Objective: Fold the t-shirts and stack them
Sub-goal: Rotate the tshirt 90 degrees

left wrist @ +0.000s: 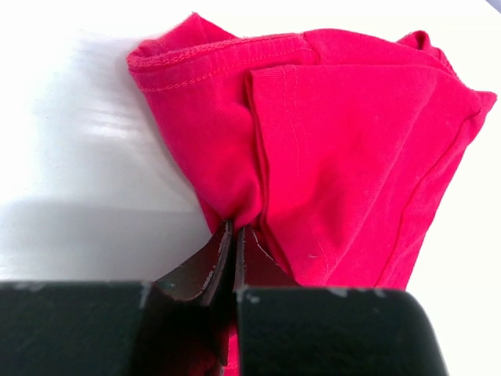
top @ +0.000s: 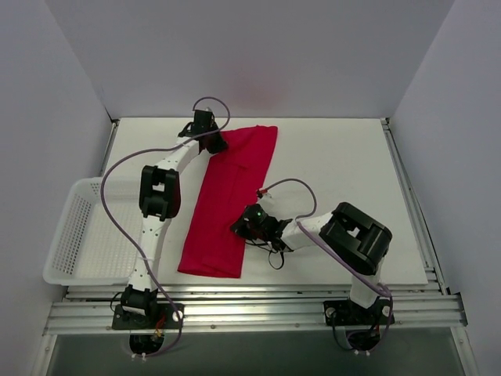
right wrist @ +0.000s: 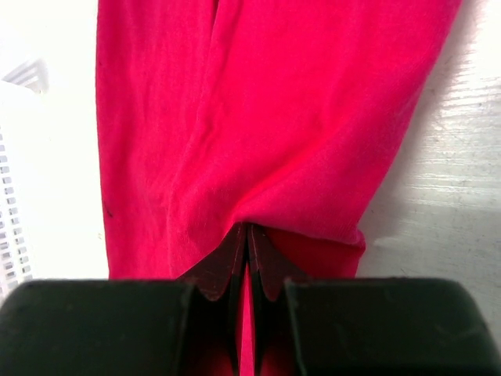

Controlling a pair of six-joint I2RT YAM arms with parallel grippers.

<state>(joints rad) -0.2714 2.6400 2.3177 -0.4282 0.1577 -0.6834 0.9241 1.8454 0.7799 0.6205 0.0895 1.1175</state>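
Note:
The red t-shirt [top: 229, 196] lies folded lengthwise into a long strip on the white table, running from far centre to near centre. My left gripper [top: 213, 141] is shut on the far left corner of the t-shirt [left wrist: 337, 141], the cloth bunched between its fingertips [left wrist: 235, 235]. My right gripper [top: 244, 225] is shut on the right edge of the t-shirt [right wrist: 266, 117] near its near end, a pinch of cloth between the fingertips [right wrist: 247, 235]. No neck tag shows.
A white plastic mesh basket [top: 78, 235] stands at the left edge of the table, beside my left arm; its mesh shows in the right wrist view [right wrist: 12, 227]. White walls close the back and sides. A metal rail [top: 258, 301] runs along the near edge.

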